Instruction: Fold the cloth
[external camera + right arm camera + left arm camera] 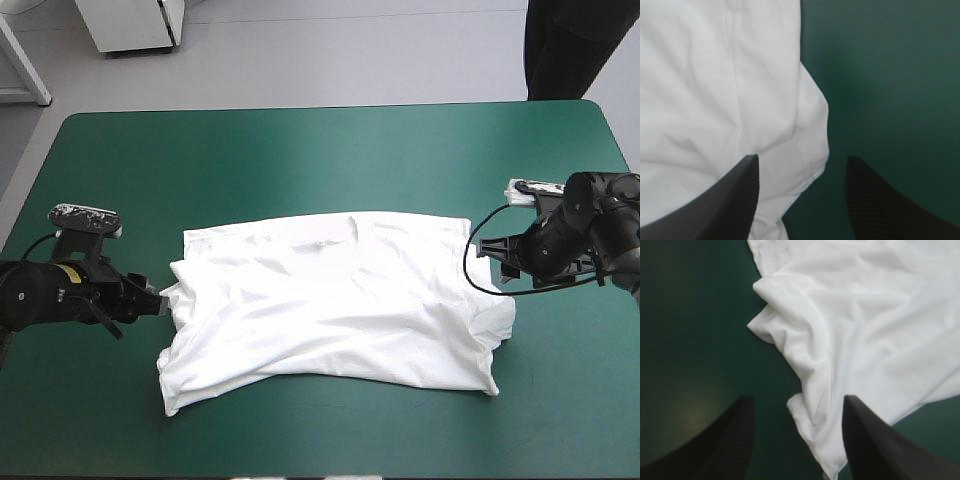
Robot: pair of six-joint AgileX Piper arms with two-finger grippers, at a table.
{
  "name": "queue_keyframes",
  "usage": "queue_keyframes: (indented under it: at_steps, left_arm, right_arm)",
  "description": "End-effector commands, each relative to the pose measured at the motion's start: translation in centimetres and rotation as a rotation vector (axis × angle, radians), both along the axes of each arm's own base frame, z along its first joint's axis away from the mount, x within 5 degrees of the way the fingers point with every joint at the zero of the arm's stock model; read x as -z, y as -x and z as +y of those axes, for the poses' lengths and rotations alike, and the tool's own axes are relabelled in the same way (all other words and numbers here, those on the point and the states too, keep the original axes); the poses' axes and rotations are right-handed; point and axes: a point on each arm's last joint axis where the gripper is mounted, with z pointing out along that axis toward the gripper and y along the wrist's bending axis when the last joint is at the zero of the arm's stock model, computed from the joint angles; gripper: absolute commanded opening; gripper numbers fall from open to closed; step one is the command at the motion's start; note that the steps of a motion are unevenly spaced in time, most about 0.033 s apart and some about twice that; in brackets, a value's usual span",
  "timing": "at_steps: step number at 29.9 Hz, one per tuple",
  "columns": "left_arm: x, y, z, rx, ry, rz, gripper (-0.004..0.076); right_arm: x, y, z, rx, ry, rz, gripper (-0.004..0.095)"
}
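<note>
The white T-shirt [330, 305] lies spread and wrinkled at the middle of the table, collar toward the far edge. My left gripper [152, 306] hovers at the shirt's left sleeve. In the left wrist view it [799, 400] is open, and the bunched sleeve edge of the T-shirt [865, 315] lies between the fingers. My right gripper [492, 250] is at the shirt's right side. It [802, 157] is open too, with the right sleeve's rounded edge of the T-shirt [715, 75] reaching between the fingers.
The teal-green cover [300, 150] shows on all sides of the shirt, widest toward the left side. The table's front edge runs close below the shirt's hem.
</note>
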Motion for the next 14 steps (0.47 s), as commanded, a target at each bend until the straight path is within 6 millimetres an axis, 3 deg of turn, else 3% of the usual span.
queue_keyframes:
  at_steps: [1,5,14]
  left_arm:
    - [-1.3,-0.1,-0.2,0.0,0.021,-0.081,0.0347]
    - [-1.3,0.0,-0.3,0.004,0.033,-0.076,0.0315]
    - [-1.3,-0.1,-0.5,0.009,0.058,-0.083,0.0315]
  right_arm:
    - [0.6,-0.9,0.0,-0.001,-0.014,-0.025,0.049]
    - [3.5,-0.9,-0.2,0.003,0.002,0.02,0.049]
    - [7.0,-0.8,-0.3,0.008,0.02,0.055,0.0395]
